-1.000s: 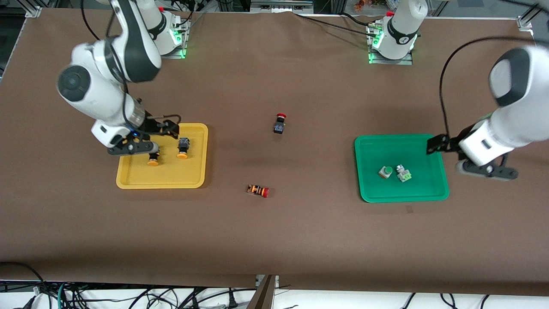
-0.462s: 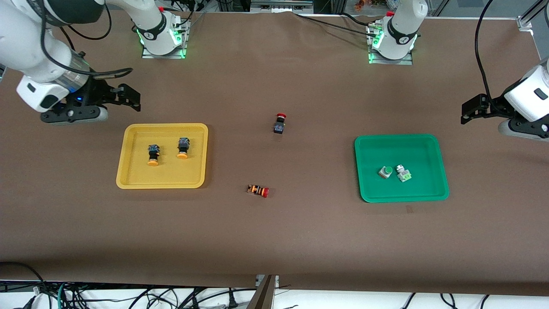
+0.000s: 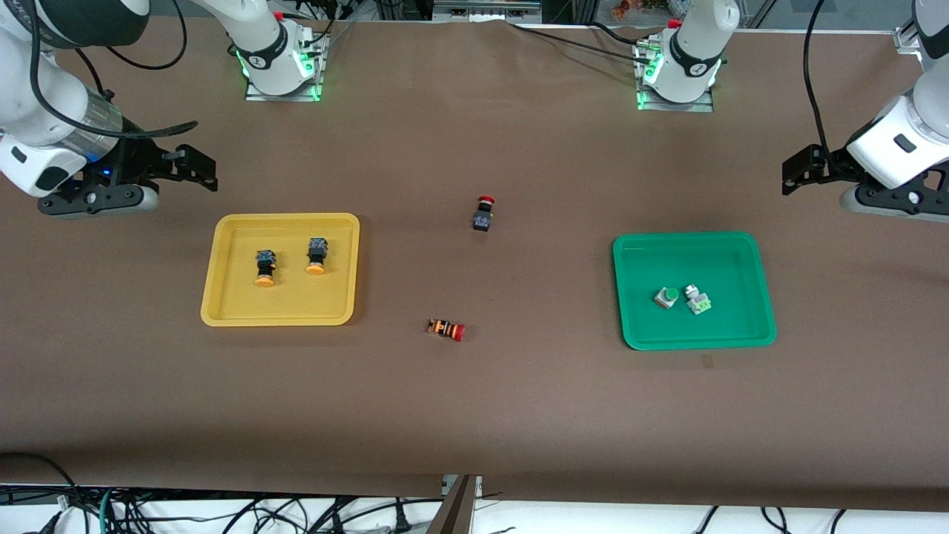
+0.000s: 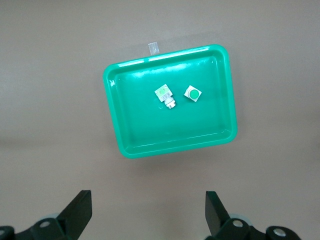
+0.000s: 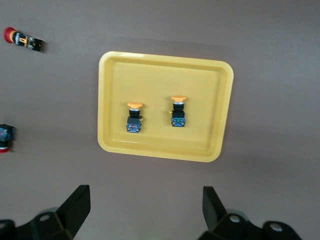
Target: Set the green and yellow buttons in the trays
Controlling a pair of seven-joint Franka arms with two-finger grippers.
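Observation:
Two yellow-capped buttons lie in the yellow tray. Two green-capped buttons lie in the green tray. My right gripper is open and empty, up over bare table beside the yellow tray, toward the right arm's end. Its wrist view shows its open gripper, the yellow tray and both buttons. My left gripper is open and empty over bare table beside the green tray. Its wrist view shows its open gripper, the green tray and both buttons.
A red-capped button with a black body stands on the table between the trays. A red-capped button with an orange-striped body lies nearer the front camera. Both show at the edge of the right wrist view.
My right gripper has left the yellow tray and risen toward the right arm's end of the table, leaving a yellow button there. My left gripper has drawn back from the green tray.

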